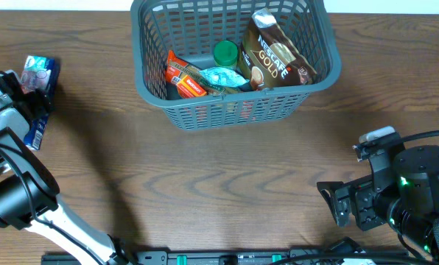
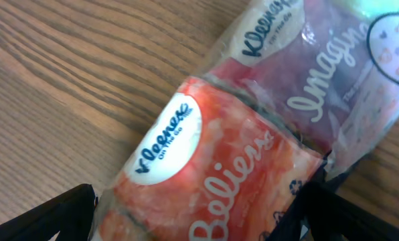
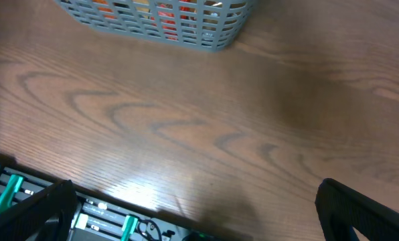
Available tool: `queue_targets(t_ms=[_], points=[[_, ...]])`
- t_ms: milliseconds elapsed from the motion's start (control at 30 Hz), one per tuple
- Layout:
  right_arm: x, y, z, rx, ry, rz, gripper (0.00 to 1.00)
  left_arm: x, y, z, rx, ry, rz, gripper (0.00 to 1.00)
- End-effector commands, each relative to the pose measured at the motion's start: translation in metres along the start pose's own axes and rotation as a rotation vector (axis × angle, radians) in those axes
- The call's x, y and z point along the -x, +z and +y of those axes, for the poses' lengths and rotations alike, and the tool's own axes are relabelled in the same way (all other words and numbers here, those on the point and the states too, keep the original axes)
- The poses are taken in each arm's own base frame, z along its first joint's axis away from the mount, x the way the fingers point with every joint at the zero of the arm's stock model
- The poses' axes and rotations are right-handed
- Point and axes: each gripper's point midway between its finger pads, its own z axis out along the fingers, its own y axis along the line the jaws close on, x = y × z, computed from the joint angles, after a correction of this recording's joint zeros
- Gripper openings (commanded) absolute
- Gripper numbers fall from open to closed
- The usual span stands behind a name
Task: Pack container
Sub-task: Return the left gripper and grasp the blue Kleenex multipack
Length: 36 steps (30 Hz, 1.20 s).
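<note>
The container (image 1: 234, 112) is a dark grey slotted basket at the back centre; its front wall also shows in the right wrist view (image 3: 159, 20). It holds a Nescafe Gold pouch (image 1: 272, 57), a green-lidded item (image 1: 225, 53), an orange snack pack (image 1: 183, 79) and a teal packet (image 1: 221, 76). A Kleenex tissue pack (image 1: 41, 72) is held at the far left. In the left wrist view the pack (image 2: 219, 147) fills the space between the fingers of my left gripper (image 2: 196, 211), which press on both its sides. My right gripper (image 3: 193, 207) is open and empty, low at the front right (image 1: 337, 202).
The wooden table (image 1: 205, 184) stretches between the basket and the front edge. A black rail with green parts (image 3: 65, 214) runs along the front edge under the right gripper.
</note>
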Motion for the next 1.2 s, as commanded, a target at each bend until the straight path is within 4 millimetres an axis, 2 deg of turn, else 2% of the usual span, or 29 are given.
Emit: queue_targets(t_ms=[0,233,333,433,533,633,733,833,867,933,1067,1167], points=[[0.001,-0.002,0.0,0.0,-0.009,-0.006,0.99,-0.019,0.016,-0.004,-0.024,0.017,0.056,0.98],[0.001,-0.002,0.0,0.0,-0.009,-0.006,0.99,-0.025,0.017,-0.004,-0.026,0.016,0.076,1.0],[0.001,-0.002,0.0,0.0,-0.009,-0.006,0.99,-0.028,0.017,-0.005,-0.027,0.015,0.091,0.74],[0.001,-0.002,0.0,0.0,-0.009,-0.006,0.99,-0.031,0.017,-0.005,-0.029,0.014,0.102,0.56],[0.001,-0.002,0.0,0.0,-0.009,-0.006,0.99,-0.034,0.016,-0.005,-0.029,-0.003,0.115,0.46],[0.001,-0.002,0.0,0.0,-0.009,-0.006,0.99,-0.034,0.015,-0.005,-0.026,-0.052,0.116,0.41],[0.001,-0.002,0.0,0.0,-0.009,-0.006,0.99,-0.022,0.006,-0.012,-0.064,-0.089,0.087,0.29],[0.001,-0.002,0.0,0.0,-0.009,-0.006,0.99,0.004,-0.014,-0.019,-0.116,-0.107,0.017,0.19],[0.001,-0.002,0.0,0.0,-0.009,-0.006,0.99,0.014,-0.024,-0.019,-0.117,-0.122,-0.012,0.12],[0.001,-0.002,0.0,0.0,-0.009,-0.006,0.99,0.039,-0.049,-0.017,-0.116,-0.13,-0.084,0.08],[0.001,-0.002,0.0,0.0,-0.009,-0.006,0.99,0.089,-0.115,-0.019,-0.117,-0.108,-0.25,0.06],[0.001,-0.002,0.0,0.0,-0.009,-0.005,0.99,0.12,-0.172,-0.033,-0.143,-0.076,-0.381,0.06]])
